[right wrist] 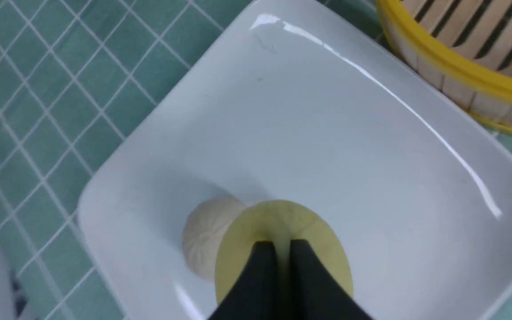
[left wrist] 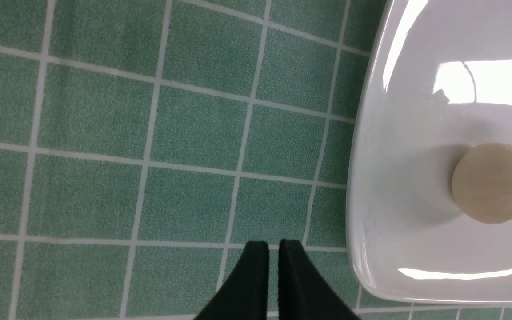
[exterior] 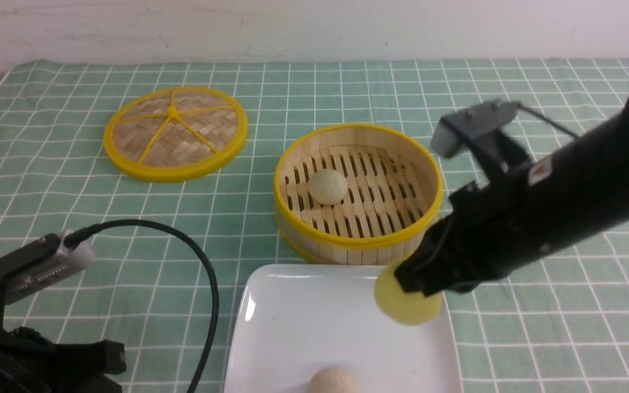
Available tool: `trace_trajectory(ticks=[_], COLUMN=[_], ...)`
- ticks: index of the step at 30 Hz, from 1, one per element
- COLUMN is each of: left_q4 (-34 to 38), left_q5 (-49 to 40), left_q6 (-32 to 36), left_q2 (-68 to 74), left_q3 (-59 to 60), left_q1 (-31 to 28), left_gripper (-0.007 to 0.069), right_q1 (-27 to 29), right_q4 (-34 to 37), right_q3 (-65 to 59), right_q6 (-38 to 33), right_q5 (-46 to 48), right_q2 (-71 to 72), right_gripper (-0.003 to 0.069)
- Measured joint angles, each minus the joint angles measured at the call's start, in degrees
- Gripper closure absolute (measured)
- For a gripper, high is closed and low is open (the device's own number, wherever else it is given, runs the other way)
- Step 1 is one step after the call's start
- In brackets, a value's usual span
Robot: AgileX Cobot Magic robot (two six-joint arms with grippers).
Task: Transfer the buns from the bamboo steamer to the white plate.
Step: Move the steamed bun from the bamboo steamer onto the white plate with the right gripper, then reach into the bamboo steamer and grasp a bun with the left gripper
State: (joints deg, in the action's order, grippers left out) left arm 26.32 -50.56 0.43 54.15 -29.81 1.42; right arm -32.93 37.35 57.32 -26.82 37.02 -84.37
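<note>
Surface (exterior: 47,164) is covered edge to edge by a green cloth (exterior: 511,338) with a white grid. Three items sit directly on it:
- woven yellow-rimmed disc (exterior: 175,132), far left
- bamboo steamer (exterior: 347,240), centre, nearer than the disc
- white plate (exterior: 303,327), nearest, just in front of the steamer; contact unclear

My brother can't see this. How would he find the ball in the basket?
Find the round bamboo steamer on the green checked cloth. One ball lies alone on its slats. It is pale greenish beige; the yellow ball is gripped and the tan ball is on the white plate.
</note>
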Motion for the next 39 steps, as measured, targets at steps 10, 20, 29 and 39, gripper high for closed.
trace_trajectory(ticks=[10,20,29,39], left_q4=[-0.15,-0.15,-0.15,0.03], left_q5=[0.14,0.31,2.08,3.63], left_q6=[-0.05,-0.05,-0.05,0.12], left_q2=[0.00,0.00,0.00,0.48], left_q3=[0.00,0.00,0.00,-2.39], left_q1=[0.00,0.00,0.00,0.00], left_gripper=[0.0549,0.0538,0.0529,0.0526], right_q1=[-5.55,-5.42,4.46,18.44], right_q4=[10.75,7.86,2.08,-14.70], right_q3=[-10.76,-10.12,-1.86,-1.74], right_q6=[-7.14,-7.47,-7.47,-0.47], right_q5=[-29.90,-22.17,0.82,27.35], right_q2=[-12.51,-6.50,19.08,43.82], right_gripper=[0.0447,0.0138,0.0231,0.0636])
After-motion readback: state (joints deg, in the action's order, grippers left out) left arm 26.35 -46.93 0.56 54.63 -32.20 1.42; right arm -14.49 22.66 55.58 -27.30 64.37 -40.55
